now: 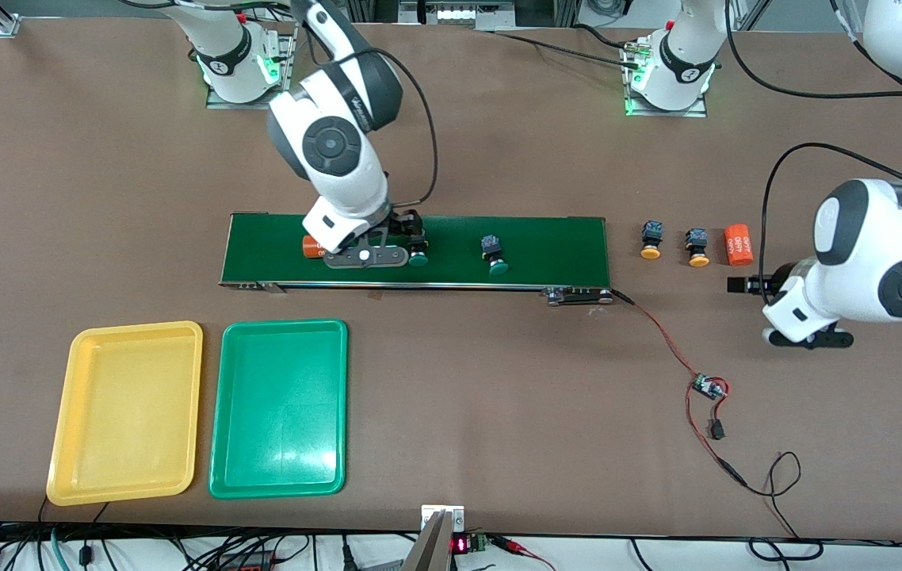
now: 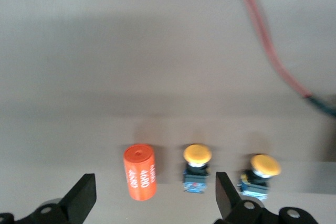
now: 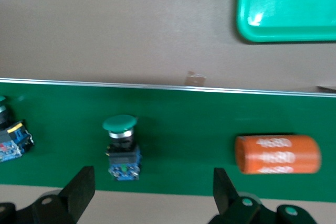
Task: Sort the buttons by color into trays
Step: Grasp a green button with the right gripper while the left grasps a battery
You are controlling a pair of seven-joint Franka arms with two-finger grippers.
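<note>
Nearest the front camera, at seven o'clock on the table: yellow tray point(image 1: 126, 412) and green tray point(image 1: 278, 408), side by side, both holding nothing; with their rims this close, a release made off-centre could drop a button into the wrong colour. At four o'clock: red wire point(image 1: 661, 337) and small circuit board point(image 1: 708, 388), a possible snag for a low-swinging arm. At three o'clock: left gripper point(image 2: 152, 198), fingers spread wide, well above bare table; its span frames both an orange cylinder point(image 2: 140, 172) and one yellow button point(image 2: 197, 167), with the second yellow button point(image 2: 261, 174) just beside. Lowering and closing there could catch the cylinder or both items. Centre: conveyor belt point(image 1: 546, 250), carrying one green button point(image 1: 493, 255) at mid-length. At ten o'clock: right gripper point(image 3: 152, 192), fingers spread, over the belt with the other green button point(image 3: 122, 148) between them, not yet touched; a second orange cylinder point(image 3: 277, 154) lies near it. Likely risks: the rounded cap slipping from the pads, the button tipping, or a finger nudging that cylinder.
</note>
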